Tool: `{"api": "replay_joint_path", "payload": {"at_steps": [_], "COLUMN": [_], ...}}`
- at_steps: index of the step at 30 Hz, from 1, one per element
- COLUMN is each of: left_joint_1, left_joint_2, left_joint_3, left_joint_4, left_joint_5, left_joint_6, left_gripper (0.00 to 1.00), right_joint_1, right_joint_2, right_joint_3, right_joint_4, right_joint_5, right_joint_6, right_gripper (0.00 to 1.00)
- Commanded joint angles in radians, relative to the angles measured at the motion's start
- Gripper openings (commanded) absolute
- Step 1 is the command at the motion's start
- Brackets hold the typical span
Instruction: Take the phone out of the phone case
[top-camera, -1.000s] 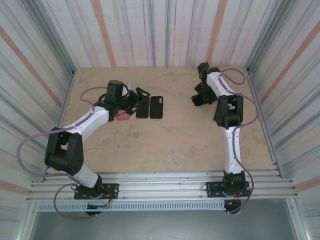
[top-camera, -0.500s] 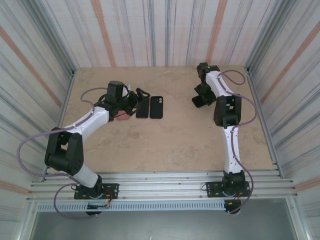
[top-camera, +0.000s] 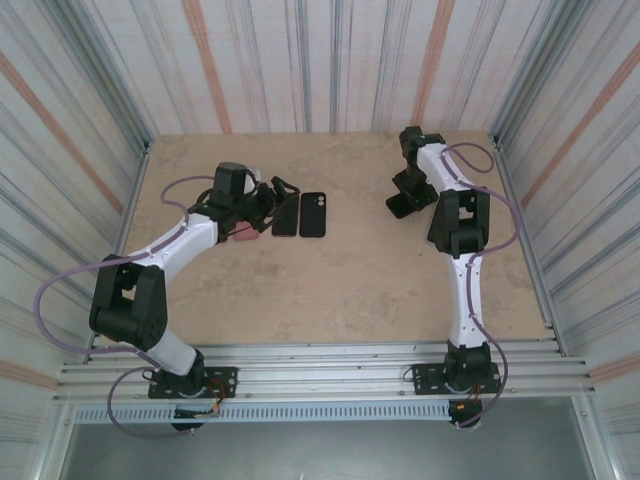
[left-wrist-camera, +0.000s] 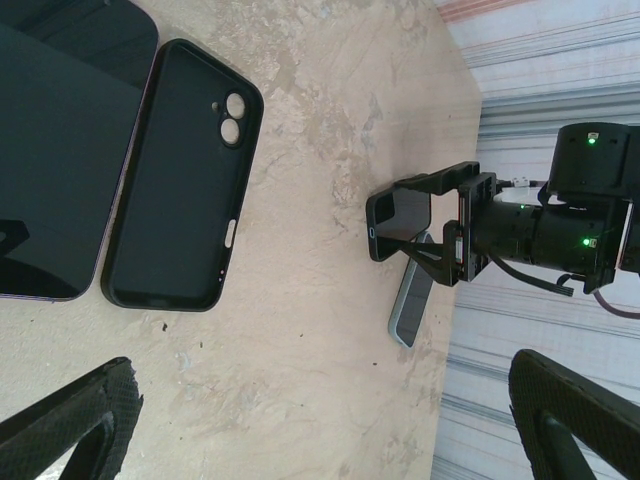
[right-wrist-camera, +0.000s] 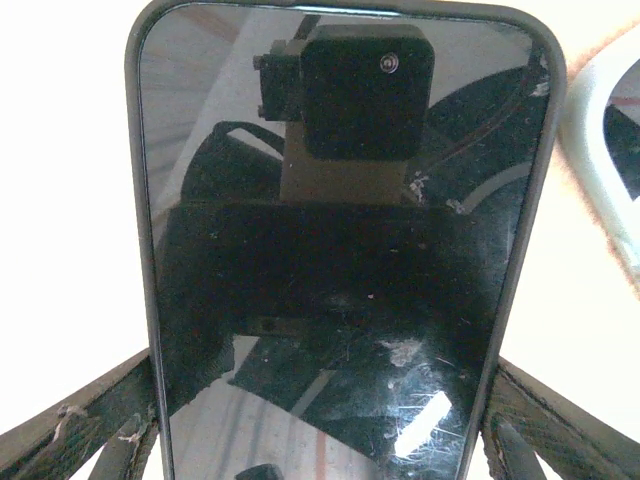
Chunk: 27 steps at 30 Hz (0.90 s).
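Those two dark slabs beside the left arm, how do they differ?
The bare phone has a flat, glossy screen; the empty case is a matt, hollow shell. The empty case shows two round camera holes; the bare phone's face shows none. The phone's edge looks purplish; the case is all black. Both lie flat, side by side on the table.

Lab test cell — striped walls (top-camera: 80, 120), aluminium rail frame (top-camera: 320, 365).
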Motion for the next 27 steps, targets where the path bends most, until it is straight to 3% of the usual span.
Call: {"api": "replay_joint_path", "payload": {"at_steps": [1, 13, 20, 27], "left_joint_1": [0.006, 0.006, 0.006, 0.006], "left_joint_2": [-0.016, -0.007, 0.003, 0.006], "left_joint_3": [0.002, 0.017, 0.034, 0.04], "left_joint_4": [0.0, -0.007, -0.009, -0.001], "left_joint_5": [0.02, 0.024, 0.027, 0.025], "left_joint_6": [0.026, 0.029, 0.031, 0.03], "left_gripper": [0.98, 0.98, 0.98, 0.98], "right_joint_1": [-0.025, -0.029, -0.018, -0.02], "right_joint_2": [0.018, 0.039, 0.044, -0.031], "right_joint_3": [-0.041, -0.038, -0.018, -0.029], "right_joint_4": [0.044, 0.047, 0.045, 0.08], "right_joint_5": [-0.02, -0.048, -0.067, -0.067], "right_joint_6": [-0.027, -0.062, -0.064, -0.115], "right_gripper": [0.83, 0.8, 0.63, 0.53]}}
